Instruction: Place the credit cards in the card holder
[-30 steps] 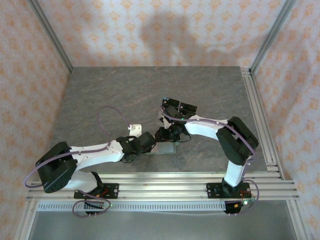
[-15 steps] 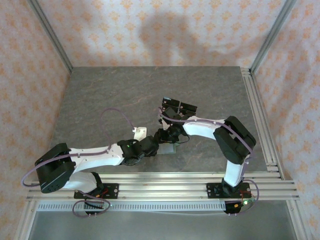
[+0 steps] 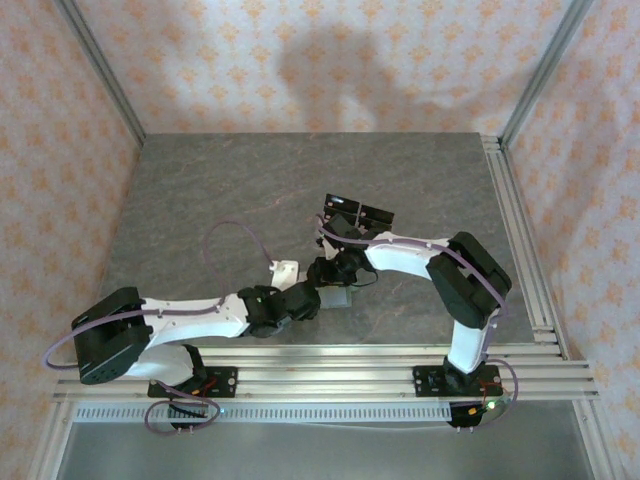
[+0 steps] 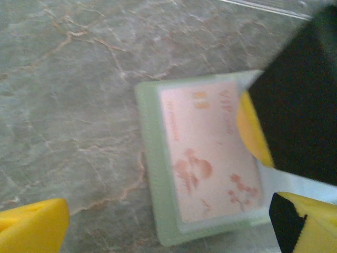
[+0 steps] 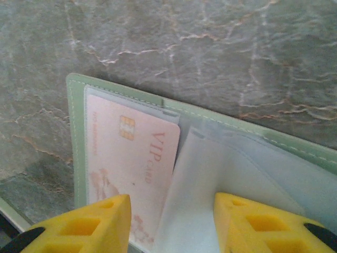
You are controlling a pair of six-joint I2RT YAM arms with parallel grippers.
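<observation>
- From the top camera, the left pincer (image 3: 312,300) and the right pincer (image 3: 335,278) are meeting over the card holder (image 3: 341,298). The holder is lying on the near middle of the tabletop (image 3: 220,190), where both arms are able to reach it.
- Some black flat things (image 3: 358,213) are sitting a little farther away, just past the right pincer. They are too small to tell, but they could be more cards waiting.
- From the left wrist camera, the card holder (image 4: 150,174) is lying open and flat on the tabletop (image 4: 68,79). A pink card (image 4: 210,153) is sitting inside it.
- The left pincer (image 4: 168,226) is standing wide open and is holding nothing. It is hanging over the holder, I think so it is ready to help.
- A yellow finger (image 4: 253,132) of the right pincer is touching the edge of the pink card. I think it is pushing the card in, or pinning the holder so it is not sliding.
- From the right wrist camera, the pink card (image 5: 126,158) is lying tucked under a clear pocket at one end of the card holder (image 5: 78,137).
- The right pincer (image 5: 171,216) is standing about half open, one finger over the card and one over the clear flap. It is pinching nothing that I can see.
</observation>
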